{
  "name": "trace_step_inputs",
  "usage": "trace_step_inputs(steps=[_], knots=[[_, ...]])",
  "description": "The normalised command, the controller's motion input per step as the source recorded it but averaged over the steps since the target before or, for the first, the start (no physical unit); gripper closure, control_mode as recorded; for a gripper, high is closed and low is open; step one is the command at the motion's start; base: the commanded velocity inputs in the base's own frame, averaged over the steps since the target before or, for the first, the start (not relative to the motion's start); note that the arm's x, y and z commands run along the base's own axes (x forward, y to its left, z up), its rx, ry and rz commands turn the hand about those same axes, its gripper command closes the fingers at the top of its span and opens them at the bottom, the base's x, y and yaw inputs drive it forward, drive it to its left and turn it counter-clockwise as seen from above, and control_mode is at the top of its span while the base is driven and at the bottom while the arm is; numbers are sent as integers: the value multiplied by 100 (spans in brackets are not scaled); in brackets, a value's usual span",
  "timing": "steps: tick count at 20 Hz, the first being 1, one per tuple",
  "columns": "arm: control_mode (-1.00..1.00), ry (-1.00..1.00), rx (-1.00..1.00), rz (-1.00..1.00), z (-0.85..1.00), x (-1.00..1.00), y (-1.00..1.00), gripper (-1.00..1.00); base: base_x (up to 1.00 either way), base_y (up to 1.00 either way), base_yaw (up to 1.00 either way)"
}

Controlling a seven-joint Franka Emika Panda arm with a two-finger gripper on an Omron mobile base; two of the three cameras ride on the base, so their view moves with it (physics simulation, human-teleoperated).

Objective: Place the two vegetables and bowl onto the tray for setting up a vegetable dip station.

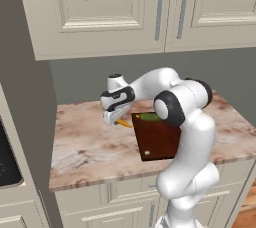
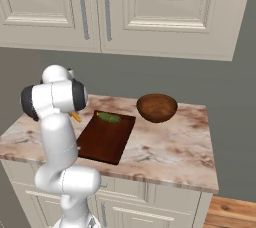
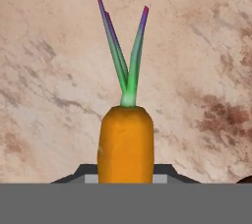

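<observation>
Carrot sits clamped between the gripper fingertips.

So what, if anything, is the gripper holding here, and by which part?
The gripper holds the carrot, clamped around its orange body, below the green top.

A marble-patterned countertop, pink-beige with brown and grey veins, runs across the middle of both base views; its mottled surface also forms the backdrop in the hand view. Above it, at twelve o'clock, hang cream upper cabinets with raised panel doors and slim vertical grey handles. A plain grey-green wall lies between them. Below the counter sit cream base cabinets. At eight o'clock in the left base view, a dark built-in oven front is partly visible.
</observation>
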Motion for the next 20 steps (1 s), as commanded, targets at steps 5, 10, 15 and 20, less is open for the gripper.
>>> trace_step_inputs(steps=[5,10,15,20], knots=[[-100,0,0,30,0,-7,-37,100,0,0,0],[-100,0,0,23,0,0,-38,100,0,0,0],[-100,0,0,21,0,0,-39,100,0,0,0],[-100,0,0,20,0,0,-42,100,0,0,0]])
